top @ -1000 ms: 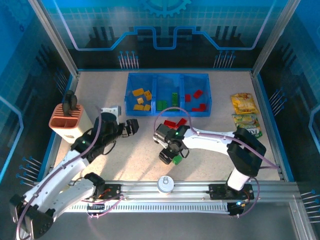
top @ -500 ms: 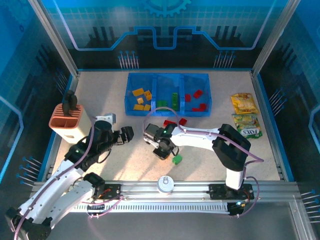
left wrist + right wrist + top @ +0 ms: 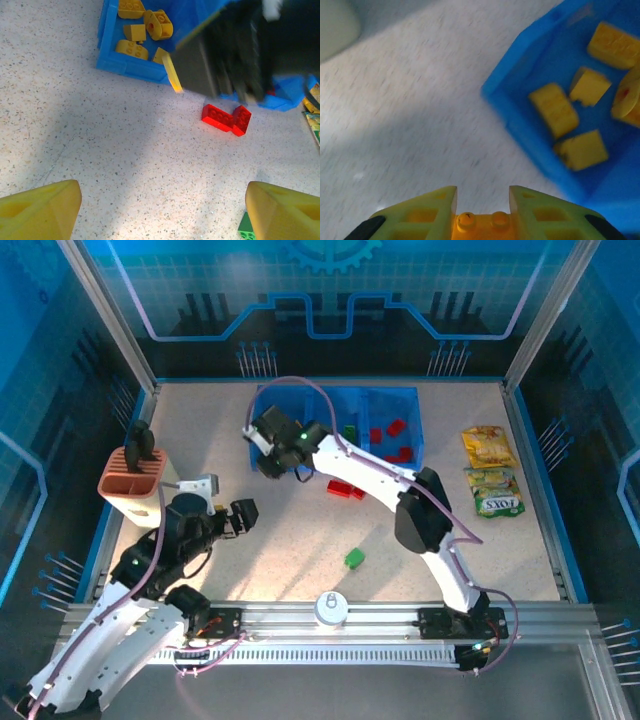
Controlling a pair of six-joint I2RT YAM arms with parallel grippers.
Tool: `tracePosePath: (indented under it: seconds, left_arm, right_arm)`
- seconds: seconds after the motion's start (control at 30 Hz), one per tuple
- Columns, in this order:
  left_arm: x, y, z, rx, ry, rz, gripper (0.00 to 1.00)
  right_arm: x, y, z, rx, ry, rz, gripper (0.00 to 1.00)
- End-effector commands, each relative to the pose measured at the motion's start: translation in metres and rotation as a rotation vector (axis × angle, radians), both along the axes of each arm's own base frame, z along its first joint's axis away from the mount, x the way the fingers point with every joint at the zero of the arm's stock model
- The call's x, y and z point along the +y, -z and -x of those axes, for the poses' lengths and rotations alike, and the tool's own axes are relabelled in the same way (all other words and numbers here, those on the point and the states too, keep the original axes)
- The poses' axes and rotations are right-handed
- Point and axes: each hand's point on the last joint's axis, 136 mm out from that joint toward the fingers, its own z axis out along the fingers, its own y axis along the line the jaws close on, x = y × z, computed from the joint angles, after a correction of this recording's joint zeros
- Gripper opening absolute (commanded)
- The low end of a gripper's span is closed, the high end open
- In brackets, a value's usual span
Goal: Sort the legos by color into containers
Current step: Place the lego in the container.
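Right arm has swung up from mid-table to the tray's near left corner in the last second, and the green brick [image 3: 354, 558] lies behind it on the table [image 3: 290, 570]. My right gripper [image 3: 264, 452] is clamped on an orange-yellow brick [image 3: 482, 222], its studs showing between the fingers. It hangs just short of the tray [image 3: 335, 391] wall, beside the left compartment where the yellow bricks [image 3: 555, 110] lie. Left arm has pulled back toward the near left. The left gripper [image 3: 240, 517] is spread wide, holding nothing, above bare table. Two red bricks [image 3: 345, 488] sit touching each other on the table, just in front of the tray.
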Motion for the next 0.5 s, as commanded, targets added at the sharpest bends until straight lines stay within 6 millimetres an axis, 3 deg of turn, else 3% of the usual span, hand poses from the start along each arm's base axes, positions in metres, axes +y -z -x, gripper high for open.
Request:
tracePosePath:
  seconds: [0.0, 0.07, 0.23, 0.33, 0.37, 0.43, 0.47]
  left_arm:
    - [0.001, 0.016, 0.009, 0.059, -0.006, 0.009, 0.86]
    - [0.000, 0.013, 0.009, 0.056, -0.003, 0.021, 0.85]
    - [-0.006, 0.005, 0.009, 0.042, 0.026, 0.038, 0.85]
    - [-0.014, -0.002, 0.008, 0.036, 0.070, 0.035, 0.85]
    - [-0.019, -0.002, 0.008, 0.038, 0.098, 0.024, 0.84]
    - [-0.027, 0.001, 0.006, 0.047, 0.134, -0.014, 0.83]
    - [-0.033, 0.003, 0.005, 0.048, 0.160, -0.038, 0.83]
  right_arm:
    - [-0.009, 0.022, -0.041, -0.031, 0.057, 0.058, 0.31]
    - [-0.011, 0.027, -0.066, -0.087, 0.104, 0.084, 0.32]
    - [-0.013, 0.041, -0.102, -0.158, 0.166, 0.094, 0.35]
    - [-0.017, 0.026, -0.112, -0.200, 0.199, 0.084, 0.66]
    - [-0.016, 0.015, -0.110, -0.208, 0.192, 0.066, 0.72]
    - [-0.014, -0.015, -0.105, -0.229, 0.184, 0.018, 0.87]
    - [-0.014, -0.034, -0.099, -0.233, 0.176, -0.015, 0.89]
